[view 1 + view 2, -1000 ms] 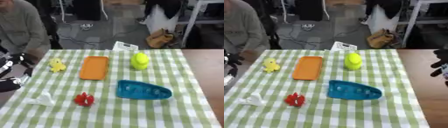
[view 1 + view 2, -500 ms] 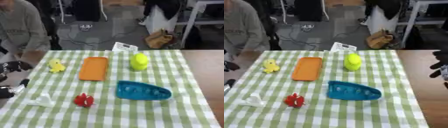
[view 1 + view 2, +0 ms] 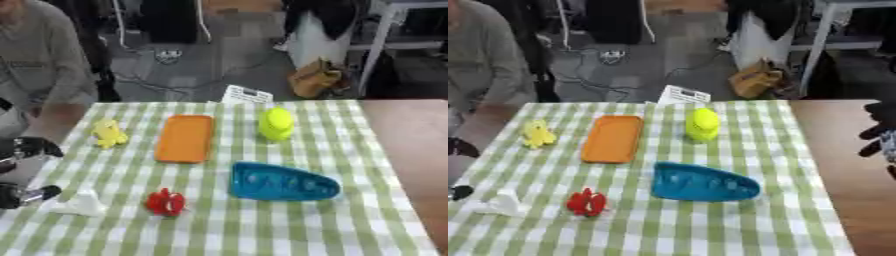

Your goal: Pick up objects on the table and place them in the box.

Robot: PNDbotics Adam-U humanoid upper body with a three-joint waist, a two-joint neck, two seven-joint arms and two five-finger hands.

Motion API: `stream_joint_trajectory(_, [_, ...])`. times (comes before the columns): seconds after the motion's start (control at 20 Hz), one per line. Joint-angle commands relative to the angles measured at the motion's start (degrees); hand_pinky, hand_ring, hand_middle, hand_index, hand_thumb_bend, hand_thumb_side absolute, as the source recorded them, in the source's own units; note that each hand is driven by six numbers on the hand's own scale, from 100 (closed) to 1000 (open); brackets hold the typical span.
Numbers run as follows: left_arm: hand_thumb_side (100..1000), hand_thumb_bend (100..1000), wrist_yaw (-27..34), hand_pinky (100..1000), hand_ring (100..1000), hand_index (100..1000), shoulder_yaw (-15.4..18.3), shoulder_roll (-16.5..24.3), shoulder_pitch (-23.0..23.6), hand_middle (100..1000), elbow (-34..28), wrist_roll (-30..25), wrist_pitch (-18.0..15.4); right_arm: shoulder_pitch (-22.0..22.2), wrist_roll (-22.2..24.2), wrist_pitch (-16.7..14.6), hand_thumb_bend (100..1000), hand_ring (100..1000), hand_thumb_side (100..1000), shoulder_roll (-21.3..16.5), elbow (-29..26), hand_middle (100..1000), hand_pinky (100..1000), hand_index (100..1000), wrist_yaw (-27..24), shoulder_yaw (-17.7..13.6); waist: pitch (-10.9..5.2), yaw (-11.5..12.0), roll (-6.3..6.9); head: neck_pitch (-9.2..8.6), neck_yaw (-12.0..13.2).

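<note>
Six small objects on the checked worktop, both hands at the edges holding nothing.

The worktop (image 3: 262,225) carries a green-and-white checked cloth, with bare brown wood at its right. An orange tray (image 3: 185,138) lies lengthwise near the middle, with a yellow-green pear-shaped toy (image 3: 276,123) to its right and a small yellow figure (image 3: 108,133) to its left, each well apart from it. Nearer lies a blue boat-shaped dish (image 3: 282,181), and left of it a red toy (image 3: 164,202) and a white object (image 3: 80,204). A white card (image 3: 246,94) stands at the far edge. The left hand (image 3: 24,170) shows at the left edge, just beside the white object, fingers relaxed and apart. The right hand (image 3: 880,135) is over the bare wood at the right edge; whether its fingers are released or clenched I cannot tell.
</note>
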Motion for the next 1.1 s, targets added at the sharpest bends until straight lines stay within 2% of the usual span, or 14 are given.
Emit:
stream_joint_trajectory(0.05, [911,522,-2.88,761,817,869,-0.38,1.97,-0.89,800,1.76,-7.7,-9.61,-0.63,-0.12,0.08,100,593,712,-1.61,-1.29,734,492,698,0.45,-0.51,-0.55,-0.14,-0.1,-0.71,-0.08])
stream_joint_trajectory(0.1, [969,566,-3.51,764,821,877,-0.62,1.83,-0.9,811,2.26,-7.0,-9.66,-0.64,-0.12,0.08,100,593,712,-1.61,-1.3,734,492,698,0.45,-0.5,-0.54,-0.16,-0.11,-0.72,-0.07])
stream_joint_trajectory(0.25, [992,619,-5.59,769,829,878,-1.65,1.33,-1.26,820,4.22,-6.56,-10.54,-0.73,-0.08,0.09,100,593,712,-1.59,-1.33,734,492,698,0.42,-0.45,-0.56,-0.21,-0.16,-0.76,0.03])
stream_joint_trajectory(0.6, [903,590,-7.74,763,820,861,-2.7,0.73,-2.51,798,5.56,-3.77,-11.67,-0.72,-0.07,0.1,100,593,712,-1.5,-1.36,734,492,698,0.42,-0.42,-0.56,-0.22,-0.22,-0.68,0.07])
stream_joint_trajectory(0.65, [854,582,-8.03,761,819,861,-2.74,0.56,-2.65,798,5.53,-2.88,-11.43,-0.72,-0.07,0.1,100,593,713,-1.49,-1.36,735,492,698,0.41,-0.41,-0.56,-0.22,-0.23,-0.7,0.03])
stream_joint_trajectory(0.75, [819,590,-8.93,762,820,861,-2.91,0.31,-2.8,800,5.42,-1.18,-10.91,-0.72,-0.07,0.11,100,593,713,-1.46,-1.36,734,492,698,0.41,-0.4,-0.56,-0.26,-0.23,-0.73,0.02])
stream_joint_trajectory(0.95, [770,622,-11.75,764,824,858,-3.58,0.03,-3.0,800,5.48,1.41,-10.41,-0.74,-0.11,0.1,100,593,713,-1.42,-1.36,735,492,698,0.39,-0.38,-0.54,-0.41,-0.22,-0.82,0.04])
stream_joint_trajectory(1.1, [766,623,-13.55,764,824,858,-3.98,-0.05,-3.2,801,6.16,2.44,-10.66,-0.74,-0.13,0.09,100,593,713,-1.39,-1.36,735,492,698,0.37,-0.38,-0.54,-0.46,-0.2,-0.84,0.06])
